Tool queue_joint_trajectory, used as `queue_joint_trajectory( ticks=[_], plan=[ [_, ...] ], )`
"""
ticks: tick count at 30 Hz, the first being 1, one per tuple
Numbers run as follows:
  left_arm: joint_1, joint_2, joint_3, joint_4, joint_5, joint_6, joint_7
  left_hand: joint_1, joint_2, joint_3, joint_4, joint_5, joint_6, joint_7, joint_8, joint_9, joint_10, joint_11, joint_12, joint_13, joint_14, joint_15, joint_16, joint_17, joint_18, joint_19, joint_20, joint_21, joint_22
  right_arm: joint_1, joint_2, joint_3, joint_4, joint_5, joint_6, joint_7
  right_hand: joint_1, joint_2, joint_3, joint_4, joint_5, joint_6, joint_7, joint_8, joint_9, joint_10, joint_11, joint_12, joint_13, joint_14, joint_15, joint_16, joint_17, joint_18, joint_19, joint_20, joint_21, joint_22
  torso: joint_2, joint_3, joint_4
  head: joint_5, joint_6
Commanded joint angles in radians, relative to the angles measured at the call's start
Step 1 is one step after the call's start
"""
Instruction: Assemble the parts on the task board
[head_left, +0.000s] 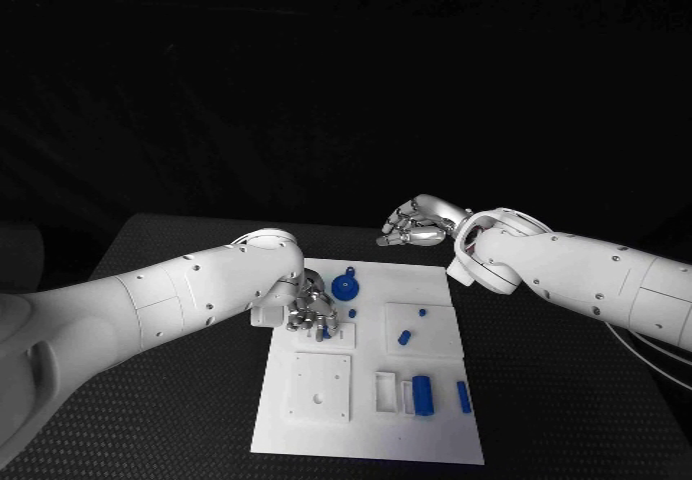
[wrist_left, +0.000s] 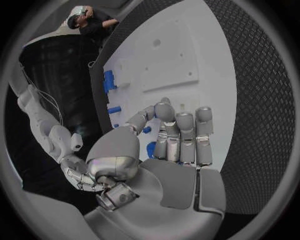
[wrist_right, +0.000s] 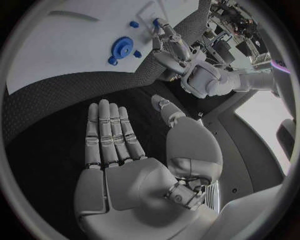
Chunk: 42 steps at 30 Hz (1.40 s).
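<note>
White task board (head_left: 320, 425) lies mid-table, and on it we count a blue gear (head_left: 346, 287) near the far edge, a small peg (head_left: 405, 337) on a raised square, and a block (head_left: 423, 394) with a slimmer bar (head_left: 463, 396) toward the near right. Our left hand (head_left: 306, 306) rests over the board's far left; whether its downturned fingers (wrist_left: 177, 136) pinch a part we cannot tell. Our right hand (head_left: 417, 222) hovers beyond the board above the black table (head_left: 562, 400), fingers (wrist_right: 109, 132) loosely curled, close together, holding nothing. From the right wrist we see the gear's teeth.
</note>
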Motion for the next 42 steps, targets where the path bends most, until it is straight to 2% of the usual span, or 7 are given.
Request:
queue_joint_trajectory(
  ticks=[1, 6, 10, 14, 23, 34, 42],
  plan=[
    [-0.004, 0.005, -0.002, -0.003, -0.023, -0.012, -0.007, 0.002, 0.021, 0.075, -0.027, -0.005, 0.007, -0.003, 0.005, 0.001, 0.004, -0.007, 0.005, -0.001, 0.038, -0.041, 0.002, -0.002, 0.002, 0.005, -0.142, 0.001, 0.012, 0.000, -0.001, 0.000, 0.002, -0.004, 0.011, 0.004, 0.003, 0.003, -0.004, 0.001, 0.005, -0.005, 0.000, 0.004, -0.001, 0.003, 0.003, 0.006, -0.001, -0.004, 0.003, 0.005, -0.001, 0.007, 0.000, 0.004, -0.006, 0.002, 0.000, -0.0001, 0.0003, 0.000, 0.000],
    [-0.004, 0.005, -0.003, -0.001, -0.023, -0.017, -0.009, -0.021, 0.016, 0.073, -0.006, -0.080, 0.009, -0.004, 0.007, 0.003, 0.008, -0.008, 0.002, -0.003, 0.042, -0.042, -0.001, -0.003, 0.002, 0.010, -0.143, -0.003, 0.009, 0.000, -0.001, 0.000, 0.002, -0.004, 0.011, 0.004, 0.003, 0.002, -0.004, 0.001, 0.005, -0.005, 0.000, 0.004, -0.001, 0.003, 0.003, 0.006, -0.001, -0.004, 0.003, 0.005, -0.001, 0.007, 0.000, 0.004, -0.006, 0.002, 0.000, -0.0002, 0.0001, 0.000, 0.000],
    [-0.004, 0.000, -0.003, 0.003, -0.033, -0.026, -0.010, -0.036, -0.011, 0.064, 0.004, -0.091, 0.008, -0.003, 0.006, 0.002, 0.009, -0.007, 0.000, -0.004, 0.043, -0.042, -0.003, -0.004, 0.002, 0.012, -0.144, -0.005, 0.009, 0.000, -0.001, 0.000, 0.001, -0.004, 0.011, 0.004, 0.003, 0.002, -0.004, 0.001, 0.005, -0.005, 0.000, 0.004, -0.001, 0.003, 0.003, 0.006, -0.002, -0.004, 0.003, 0.005, -0.001, 0.007, 0.000, 0.004, -0.006, 0.002, 0.000, -0.0007, 0.0002, 0.000, 0.001],
    [-0.004, -0.007, -0.003, 0.010, -0.040, -0.031, -0.010, -0.056, -0.088, 0.051, 0.037, -0.161, 0.001, -0.002, -0.001, -0.004, 0.009, -0.006, -0.003, -0.006, 0.043, -0.042, -0.007, -0.006, 0.005, 0.015, -0.147, -0.009, 0.008, 0.000, -0.001, 0.000, 0.001, -0.004, 0.012, 0.004, 0.003, 0.002, -0.004, 0.001, 0.005, -0.005, 0.000, 0.004, -0.001, 0.003, 0.003, 0.006, -0.002, -0.004, 0.003, 0.005, -0.001, 0.007, 0.000, 0.005, -0.006, 0.002, 0.000, -0.0010, 0.0008, -0.001, 0.001],
    [-0.004, -0.019, -0.003, 0.023, -0.046, -0.036, -0.012, -0.071, -0.173, 0.048, 0.077, -0.228, -0.003, -0.002, -0.005, -0.009, 0.007, -0.006, -0.005, -0.007, 0.043, -0.043, -0.010, -0.007, 0.007, 0.016, -0.150, -0.015, 0.008, 0.000, -0.001, 0.000, 0.000, -0.004, 0.011, 0.004, 0.003, 0.001, -0.004, 0.001, 0.005, -0.005, 0.000, 0.004, -0.001, 0.003, 0.003, 0.006, -0.002, -0.005, 0.003, 0.005, -0.001, 0.007, 0.000, 0.005, -0.006, 0.002, 0.000, -0.0013, 0.0014, -0.001, 0.002],
    [-0.004, -0.043, -0.002, 0.051, -0.058, -0.063, -0.013, -0.086, -0.219, 0.050, 0.125, -0.345, -0.005, -0.001, -0.007, -0.014, 0.006, -0.006, -0.003, -0.004, 0.042, -0.043, -0.011, -0.006, 0.009, 0.015, -0.152, -0.021, 0.011, 0.000, -0.002, 0.000, -0.001, -0.004, 0.011, 0.004, 0.002, 0.001, -0.004, 0.001, 0.005, -0.006, 0.001, 0.004, -0.002, 0.003, 0.003, 0.007, -0.003, -0.005, 0.003, 0.005, -0.002, 0.007, 0.000, 0.005, -0.007, 0.003, -0.001, -0.0011, 0.0016, -0.001, 0.003],
    [-0.003, -0.058, 0.003, 0.076, -0.053, -0.068, -0.013, -0.086, -0.227, 0.051, 0.131, -0.355, -0.006, -0.002, -0.007, -0.014, 0.006, -0.006, -0.001, -0.003, 0.042, -0.044, -0.010, -0.005, 0.009, 0.015, -0.152, -0.021, 0.012, 0.000, -0.002, 0.000, -0.003, -0.004, 0.010, 0.005, 0.002, 0.001, -0.005, 0.002, 0.006, -0.006, 0.001, 0.004, -0.002, 0.002, 0.004, 0.007, -0.004, -0.005, 0.003, 0.005, -0.002, 0.007, 0.000, 0.005, -0.007, 0.003, 0.000, -0.0012, 0.0011, 0.000, 0.005]
  ],
)
